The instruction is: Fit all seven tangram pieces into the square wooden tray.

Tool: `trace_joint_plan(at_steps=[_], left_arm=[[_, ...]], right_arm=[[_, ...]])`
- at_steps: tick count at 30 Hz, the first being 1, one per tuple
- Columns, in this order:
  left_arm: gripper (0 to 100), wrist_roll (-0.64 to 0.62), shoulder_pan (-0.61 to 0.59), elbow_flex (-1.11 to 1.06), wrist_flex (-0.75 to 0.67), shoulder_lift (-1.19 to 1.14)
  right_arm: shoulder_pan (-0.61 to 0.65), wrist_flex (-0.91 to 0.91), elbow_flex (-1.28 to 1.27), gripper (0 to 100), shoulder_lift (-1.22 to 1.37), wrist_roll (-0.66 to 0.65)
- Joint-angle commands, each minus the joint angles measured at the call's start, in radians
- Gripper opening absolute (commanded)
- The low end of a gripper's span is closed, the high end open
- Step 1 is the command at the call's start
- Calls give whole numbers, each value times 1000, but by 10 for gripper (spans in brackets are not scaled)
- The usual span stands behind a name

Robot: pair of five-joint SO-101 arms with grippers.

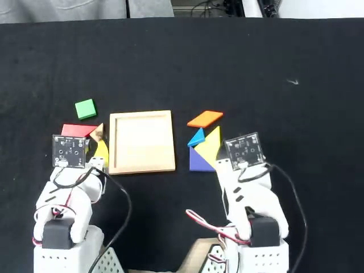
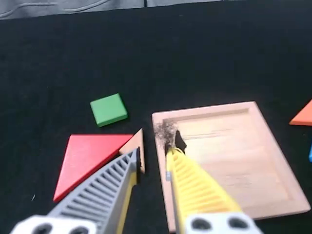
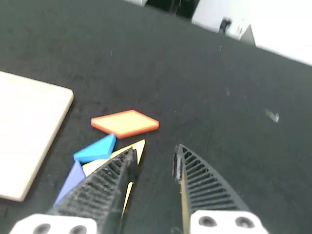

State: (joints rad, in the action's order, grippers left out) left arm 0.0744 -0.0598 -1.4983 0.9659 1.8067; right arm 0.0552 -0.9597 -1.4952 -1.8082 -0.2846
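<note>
jaws parted; pale square wooden tray (image 1: 142, 142), raised rim.

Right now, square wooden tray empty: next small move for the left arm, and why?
Probably shift the left gripper forward, toward the green square. Its jaws stand open left of the square wooden tray, while the green square lies farther ahead, beyond the large red triangle.

The left arm (image 1: 68, 196) and right arm (image 1: 253, 199) are white plastic with black motor blocks, each topped by a black square board (image 1: 69, 151) and trailing black, red and white cables (image 1: 198, 220). The left gripper (image 2: 153, 157) pairs a grey ribbed finger (image 2: 105, 185) with a yellow one (image 2: 195, 190). The right gripper (image 3: 154, 157) has black ribbed ones.
</note>
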Motion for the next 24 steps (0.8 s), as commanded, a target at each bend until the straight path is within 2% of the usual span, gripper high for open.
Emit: trace_joint_plan(at_steps=[1, 6, 10, 17, 21, 24], left_arm=[[109, 9, -35, 116, -11, -163], [108, -48, -30, 274, -72, -542], [109, -46, -42, 397, -97, -809], [109, -44, -48, 526, -109, -1234], [109, -54, -81, 527, -118, -1301], [109, -55, -105, 489, -175, -1301]], right_arm=[[14, 3, 139, 138, 93, -8], [14, 28, 352, 138, 421, 52], [14, -9, 529, 138, 659, 95], [107, -5, 611, 139, 1055, 129], [192, 37, 615, 142, 1184, 172], [226, 61, 607, 208, 1256, 216]])
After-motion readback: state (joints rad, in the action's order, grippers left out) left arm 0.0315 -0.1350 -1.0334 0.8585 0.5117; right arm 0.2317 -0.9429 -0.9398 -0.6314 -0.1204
